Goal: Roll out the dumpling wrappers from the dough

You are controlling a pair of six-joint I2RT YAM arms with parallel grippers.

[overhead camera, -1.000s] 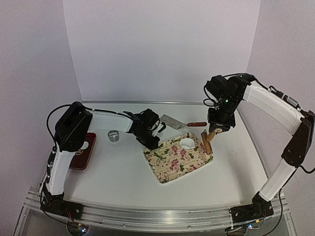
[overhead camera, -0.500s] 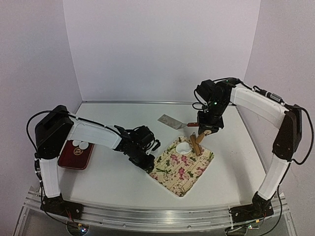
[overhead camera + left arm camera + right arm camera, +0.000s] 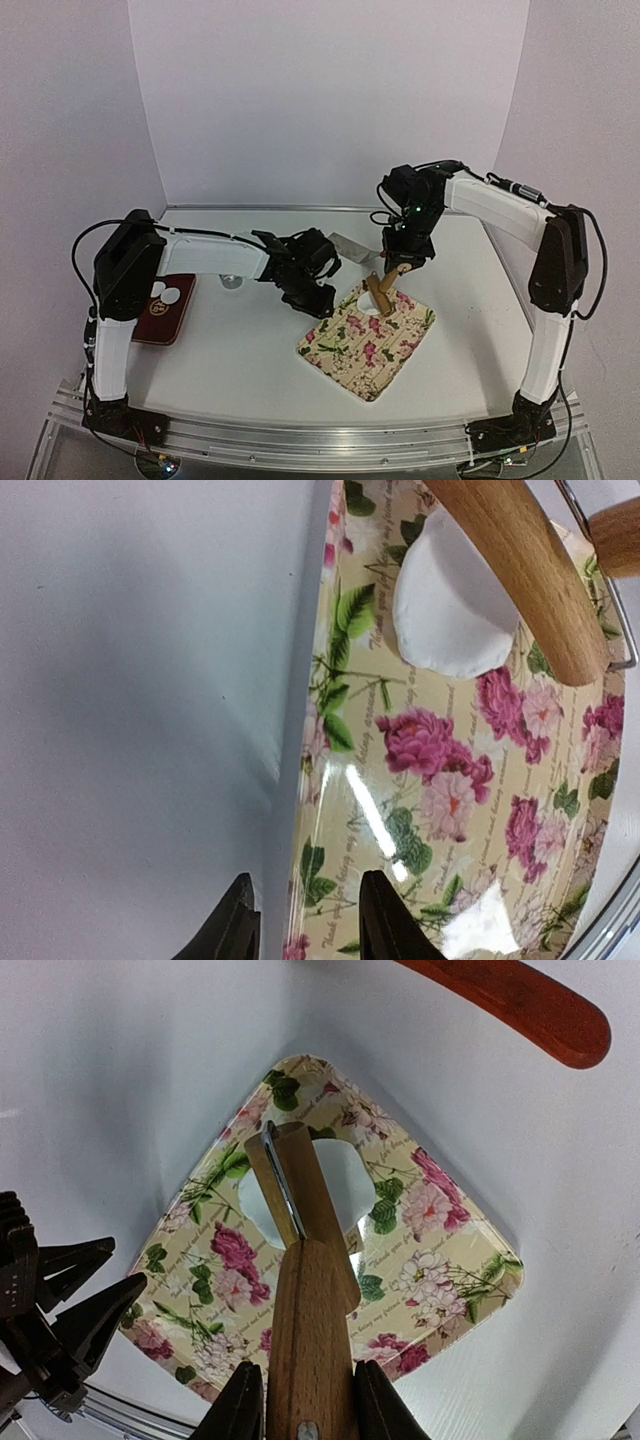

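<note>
Left wrist view shows the left claw [image 3: 305, 920] at the rim of the board [image 3: 440, 780], one finger over the floral face and one over the counter [image 3: 130, 680]. The jaws stand narrowly apart with the rim running between them, and they appear to pinch it. That hold looks meant to keep the board from sliding while the other arm works.

The right claw [image 3: 300, 1400] is closed firmly on the wooden handle of the roller [image 3: 305, 1250], a finger on each side. The roller slants down so that its head lies across the dough [image 3: 358, 1182], so pressing and rolling is likely the step in hand.

The dough sits on the far part of the board, under the roller's tip. It is white and smooth, flattened but uneven, with a lobed outline and not yet a clean round.

In the top view two wrappers [image 3: 168, 296] lie on the red tray [image 3: 150, 325] at the left, well apart from the board. They are small, thin, white discs.
</note>
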